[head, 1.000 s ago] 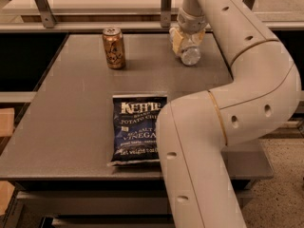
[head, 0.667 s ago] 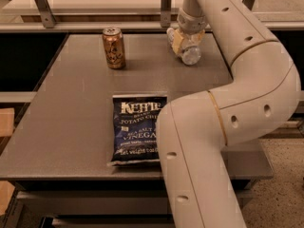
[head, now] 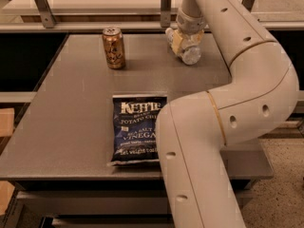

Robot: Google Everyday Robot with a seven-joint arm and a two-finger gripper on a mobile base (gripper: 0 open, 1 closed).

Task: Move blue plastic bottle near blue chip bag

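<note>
Grey table (head: 71, 103), soda can (head: 113, 47), blue chip bag (head: 137, 129), bottle (head: 190, 54) in jaws

Warm, dimmish light fr. above; soft shadows by can (head: 113, 47) and by hand (head: 186, 45) at far side of table (head: 71, 127).

arm (head: 199, 165) rising from bottom edge, lower link slanting up and right | elbow (head: 259, 103) bent sharply at right side, folding back up-left | upper link running toward top centre | wrist (head: 190, 19) pointing straight down | gripper (head: 184, 44) hanging low beneath wrist, at far reach, upper centre of view
</note>
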